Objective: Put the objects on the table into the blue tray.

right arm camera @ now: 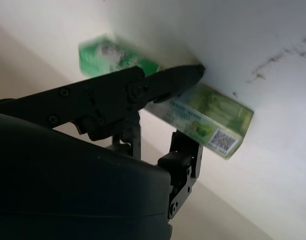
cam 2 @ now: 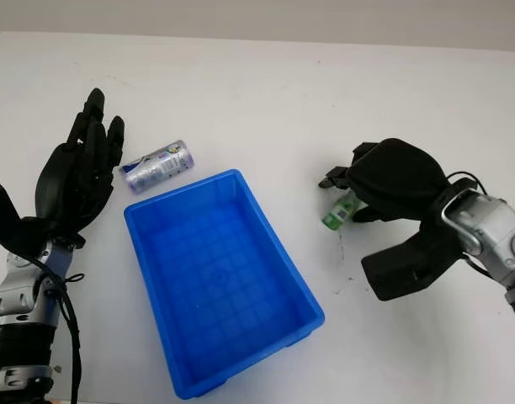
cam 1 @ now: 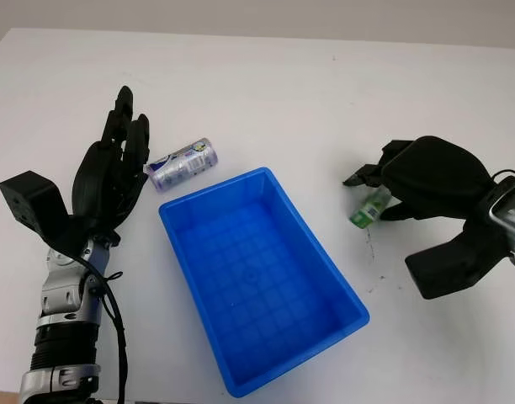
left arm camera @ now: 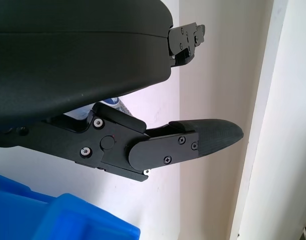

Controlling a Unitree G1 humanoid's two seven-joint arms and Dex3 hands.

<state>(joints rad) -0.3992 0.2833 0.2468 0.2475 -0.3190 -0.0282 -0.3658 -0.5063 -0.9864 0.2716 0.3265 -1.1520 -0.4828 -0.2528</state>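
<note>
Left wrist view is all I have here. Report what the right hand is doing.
Observer: The right hand is to the right of the blue tray, with its fingers closing around a green box.
Operator: Give me the tray's contents.
Observer: Nothing lies in it yet.
Operator: Place the can that my view half hides.
Observer: The can lies on its side just beyond the tray's far left corner. It is beside the left hand, which is open. I cannot tell whether they touch.
</note>
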